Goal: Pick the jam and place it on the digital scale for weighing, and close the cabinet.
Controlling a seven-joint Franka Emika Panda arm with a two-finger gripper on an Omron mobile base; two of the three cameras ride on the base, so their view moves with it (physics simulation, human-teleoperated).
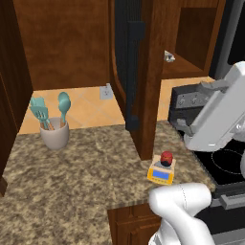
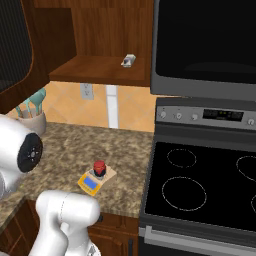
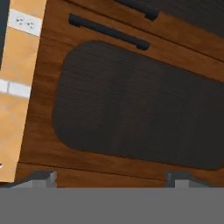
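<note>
**Jam on scale; cabinet door ajar**

- Jam: small dark-red jar, upright on grey plate of digital scale. Also visible from right base view, jar on scale.
- Digital scale: yellow-orange, blue display toward counter edge. Set on speckled granite counter, near front edge, just beside foot of open door, left of black stove.
- Cabinet: dark brown door with ribbed dark inset and long black bar handle, swung out over counter, edge-on in left base view. In hand view, door face close ahead, handle above inset panel.
- Open cabinet shelf: holds one small pale object, too small to identify.
- Utensil crock: pale round pot at back left of counter, containing teal spatula and spoon, standing upright.
- Gripper: two finger tips at bottom of hand view, set wide apart, nothing between them, facing door panel.
- Wall outlet on tan tile backsplash behind door.
</note>
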